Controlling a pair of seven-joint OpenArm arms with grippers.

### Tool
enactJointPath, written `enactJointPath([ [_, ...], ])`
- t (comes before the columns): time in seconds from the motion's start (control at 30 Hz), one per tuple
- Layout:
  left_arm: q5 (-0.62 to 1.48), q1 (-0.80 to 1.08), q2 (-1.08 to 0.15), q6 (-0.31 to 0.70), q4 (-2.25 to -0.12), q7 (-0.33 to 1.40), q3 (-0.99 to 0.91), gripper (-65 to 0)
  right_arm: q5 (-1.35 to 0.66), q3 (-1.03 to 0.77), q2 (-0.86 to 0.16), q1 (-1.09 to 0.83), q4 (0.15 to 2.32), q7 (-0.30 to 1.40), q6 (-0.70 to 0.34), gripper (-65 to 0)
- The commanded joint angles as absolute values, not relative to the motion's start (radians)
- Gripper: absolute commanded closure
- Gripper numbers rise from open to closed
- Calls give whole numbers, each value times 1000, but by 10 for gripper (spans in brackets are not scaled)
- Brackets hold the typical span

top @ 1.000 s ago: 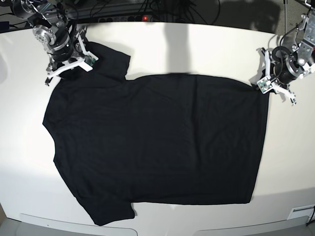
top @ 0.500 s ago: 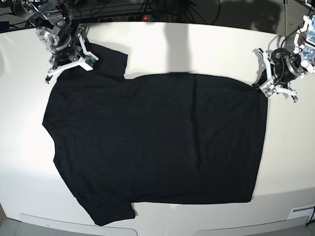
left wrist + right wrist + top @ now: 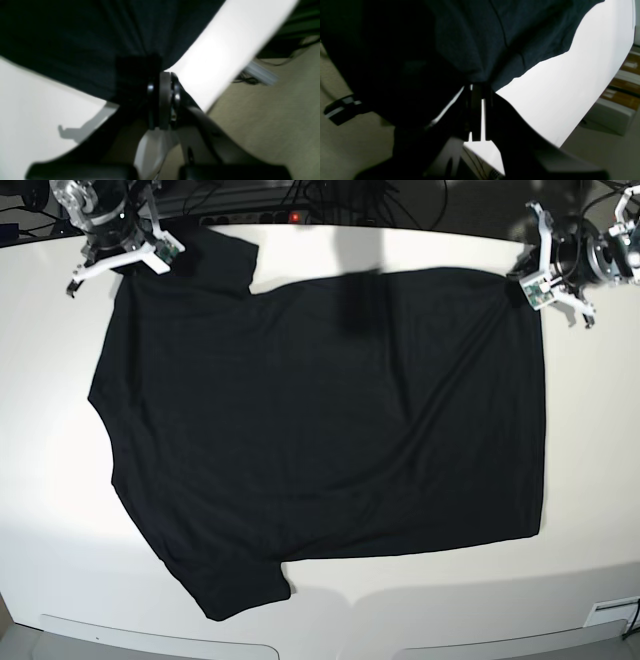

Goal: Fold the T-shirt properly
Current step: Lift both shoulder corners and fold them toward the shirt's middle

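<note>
Nearest the base camera, the T-shirt lies plain side up on the white desk, one sleeve toward the front edge. At the far edge, both arms pinch it: the right gripper has its fingers closed on the far sleeve, the left gripper on the far hem corner, probably to lift that edge and fold it forward.

White table, beige carpet floor, dark cables
</note>
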State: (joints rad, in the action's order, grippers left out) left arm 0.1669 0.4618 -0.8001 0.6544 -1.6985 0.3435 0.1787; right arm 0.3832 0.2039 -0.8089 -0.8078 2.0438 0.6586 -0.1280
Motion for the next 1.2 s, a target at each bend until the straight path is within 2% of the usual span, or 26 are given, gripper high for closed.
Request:
enactJointPath([
  [0.0, 174, 475, -823, 651, -1720, 329, 148, 0, 389, 183, -822, -839, 2075, 654, -114, 0],
  [0.2, 175, 564, -823, 651, -1768, 327, -30, 0, 389, 121, -822, -903, 2130, 651, -96, 0],
  [0.37, 192, 570, -799, 651, -1784, 260, -155, 0, 349, 98, -808, -862, 2133, 610, -97, 0],
  [0.43, 191, 559, -765, 617, -1781, 258, -181, 0, 297, 97, -787, -823, 2129, 607, -97, 0],
  [0.5, 176, 547, -725, 546, -1778, 282, -187, 0, 252, 98, -764, -778, 2116, 587, -97, 0],
  [0.57, 139, 538, -685, 519, -1775, 282, -187, 0, 205, 98, -747, -727, 2091, 559, -98, 0],
  [0.93, 42, 393, -498, 508, -1750, 260, -187, 0, 93, 99, -675, -479, 1899, 477, -154, 0],
  [1.17, 45, 262, -482, 508, -1601, 261, -187, 0, 72, 99, -676, -367, 1837, 478, -182, 0],
])
